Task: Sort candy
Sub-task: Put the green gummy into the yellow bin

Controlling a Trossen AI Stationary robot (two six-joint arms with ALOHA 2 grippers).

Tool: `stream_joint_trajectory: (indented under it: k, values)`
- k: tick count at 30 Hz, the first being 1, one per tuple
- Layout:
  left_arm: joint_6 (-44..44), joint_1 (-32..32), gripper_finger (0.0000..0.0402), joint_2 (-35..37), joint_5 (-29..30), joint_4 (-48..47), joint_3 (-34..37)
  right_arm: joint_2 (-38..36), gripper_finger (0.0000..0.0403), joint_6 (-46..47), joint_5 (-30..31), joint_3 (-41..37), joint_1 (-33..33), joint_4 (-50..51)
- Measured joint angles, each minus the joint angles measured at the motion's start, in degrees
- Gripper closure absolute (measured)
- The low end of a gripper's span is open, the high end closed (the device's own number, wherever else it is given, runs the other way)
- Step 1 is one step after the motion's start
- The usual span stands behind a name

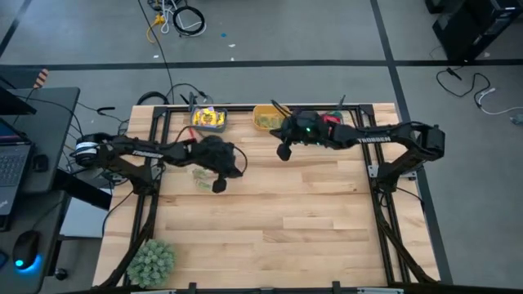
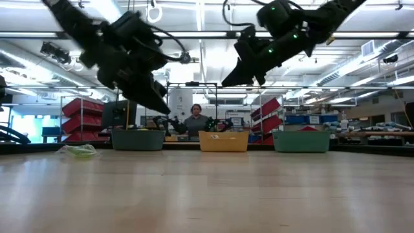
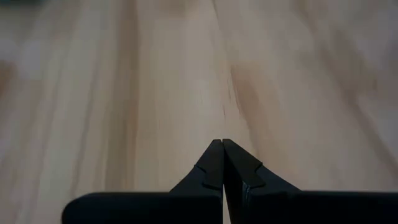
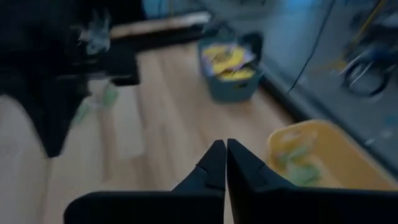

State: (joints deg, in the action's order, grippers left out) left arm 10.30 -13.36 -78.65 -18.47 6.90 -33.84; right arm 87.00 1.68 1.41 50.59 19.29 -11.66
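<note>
Fingers together, empty, both grippers: left gripper (image 3: 222, 163), right gripper (image 4: 226, 163); green candy (image 1: 201, 177), apparently, beneath left.

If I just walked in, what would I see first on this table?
Two dark robot arms hang over the far half of the wooden table, the left end effector and the right end effector both shut and holding nothing. Behind them, along the far edge, a teal bin holds yellow candy and a yellow-orange bin holds pale green candy. A fuzzy green plant sits at the near left corner.
</note>
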Motion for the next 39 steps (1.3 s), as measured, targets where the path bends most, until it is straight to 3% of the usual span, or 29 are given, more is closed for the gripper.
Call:
stream_joint_trajectory:
  k: [4, 9, 16, 21, 29, 39]
  values:
    - [4.6, 3.3, 0.0401, 0.0, 6.4, -22.4, -9.2, -0.6, 0.0401, -3.1, 5.1, -6.7, -2.1, -12.7]
    - [4.1, 7.2, 0.0401, 0.0, 10.7, -43.2, -15.4, -0.1, 0.0402, -1.1, 3.7, -10.6, -3.4, -19.1]
    - [-1.1, 11.9, 0.039, 0.0, 14.1, -59.9, -16.0, -0.1, 0.0384, -0.4, 3.5, -11.5, -5.2, -19.9]
    - [-3.0, 14.5, 0.0341, 0.0, 15.6, -63.1, -15.9, -0.1, 0.0362, -0.3, 3.5, -11.5, -5.4, -20.1]
    - [-5.1, 15.3, 0.0256, 0.0, 20.4, -58.9, -9.9, 0.0, 0.0347, -0.3, 3.5, -11.5, -5.5, -20.0]
    - [-5.9, 15.2, 0.0239, -0.2, 23.8, -53.3, -8.1, 0.0, 0.0345, -0.3, 3.5, -11.5, -5.5, -20.0]
